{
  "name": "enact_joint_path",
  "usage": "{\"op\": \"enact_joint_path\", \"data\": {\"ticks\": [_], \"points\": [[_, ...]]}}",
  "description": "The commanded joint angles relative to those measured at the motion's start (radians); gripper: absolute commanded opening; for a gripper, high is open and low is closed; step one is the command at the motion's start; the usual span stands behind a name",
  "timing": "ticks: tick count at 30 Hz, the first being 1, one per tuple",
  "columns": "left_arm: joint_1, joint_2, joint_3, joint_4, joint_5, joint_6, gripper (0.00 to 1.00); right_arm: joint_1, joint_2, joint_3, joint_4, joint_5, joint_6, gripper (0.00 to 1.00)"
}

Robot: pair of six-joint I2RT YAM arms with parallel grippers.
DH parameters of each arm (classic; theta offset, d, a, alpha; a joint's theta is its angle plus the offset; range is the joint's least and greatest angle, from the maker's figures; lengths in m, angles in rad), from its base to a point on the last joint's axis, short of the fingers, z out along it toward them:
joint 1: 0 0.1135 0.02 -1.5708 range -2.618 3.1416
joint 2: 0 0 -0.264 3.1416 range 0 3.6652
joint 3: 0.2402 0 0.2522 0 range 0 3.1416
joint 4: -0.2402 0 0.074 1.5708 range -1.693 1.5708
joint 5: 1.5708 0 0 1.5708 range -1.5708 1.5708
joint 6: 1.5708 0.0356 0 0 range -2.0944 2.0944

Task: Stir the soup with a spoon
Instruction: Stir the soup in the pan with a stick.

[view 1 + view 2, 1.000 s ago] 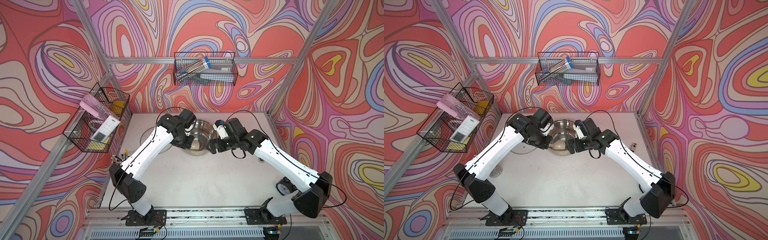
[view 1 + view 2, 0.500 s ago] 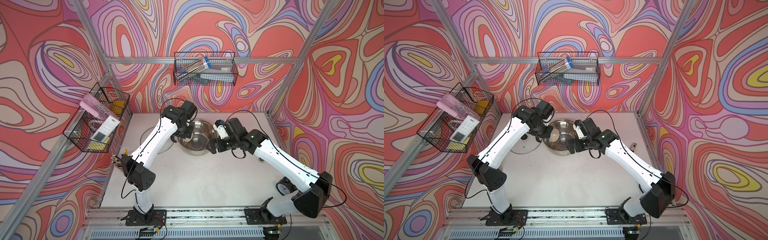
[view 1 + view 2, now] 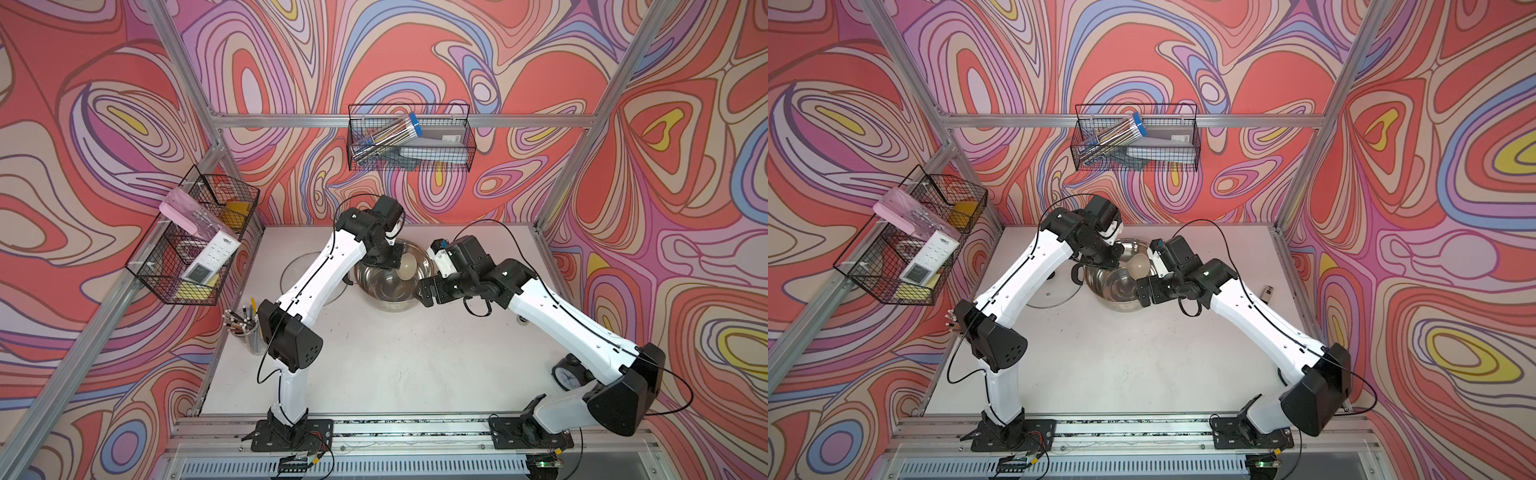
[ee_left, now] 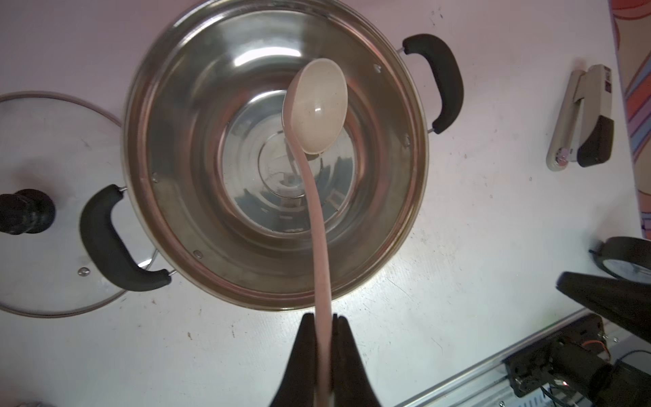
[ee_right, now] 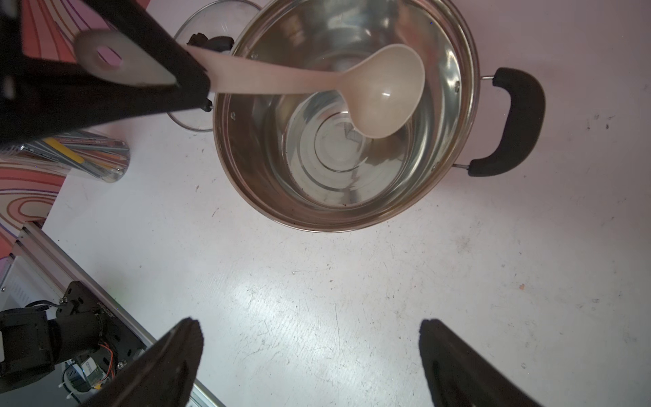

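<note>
My left gripper (image 4: 323, 317) pinches the cream plastic ladle (image 4: 315, 109) over the round steel pot (image 4: 169, 176); right gripper (image 5: 310, 324) spread. Next, I judge: dip, circle.

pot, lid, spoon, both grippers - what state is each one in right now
pot, upright, uncovered; contents unclear
lid, off, flat on the table beside the pot, knob up
spoon, held by its handle, bowl over the pot's opening
left gripper, shut on the spoon
right gripper, open, empty, near the pot
</note>
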Motion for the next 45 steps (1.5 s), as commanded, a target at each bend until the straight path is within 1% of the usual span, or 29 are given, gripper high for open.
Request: {"op": "enact_joint_path", "data": {"ticks": [1,5,9,12,17,22,27,32,37,45], "points": [[-0.015,-0.064,-0.067,0.030,0.090,-0.034,0.00,0.007,-0.017,0.012,0.004,0.011,-0.010,0.98],[-0.032,-0.144,-0.176,0.048,0.093,-0.057,0.00,0.007,-0.010,0.017,0.016,-0.008,-0.007,0.98],[-0.036,-0.221,-0.258,0.030,0.056,-0.069,0.00,0.007,-0.001,0.022,0.025,-0.026,-0.004,0.98],[-0.036,-0.260,-0.279,-0.018,-0.006,-0.070,0.00,0.007,0.005,0.025,0.028,-0.039,-0.003,0.98],[-0.034,-0.272,-0.278,-0.109,-0.105,-0.055,0.00,0.007,0.005,0.021,0.032,-0.045,-0.006,0.98],[-0.010,-0.248,-0.227,-0.149,-0.183,-0.029,0.00,0.007,0.000,0.017,0.032,-0.043,-0.009,0.98],[0.004,-0.163,-0.110,-0.165,-0.257,-0.001,0.00,0.007,-0.014,0.012,0.026,-0.033,-0.009,0.98],[0.006,-0.070,-0.009,-0.157,-0.305,0.013,0.00,0.007,-0.035,0.002,0.012,-0.010,-0.007,0.98],[0.004,-0.023,0.033,-0.096,-0.265,0.008,0.00,0.007,-0.053,-0.005,-0.002,0.009,-0.011,0.98],[-0.002,-0.009,0.021,0.009,-0.061,-0.022,0.00,0.007,-0.058,0.005,-0.010,0.015,-0.009,0.98]]}}
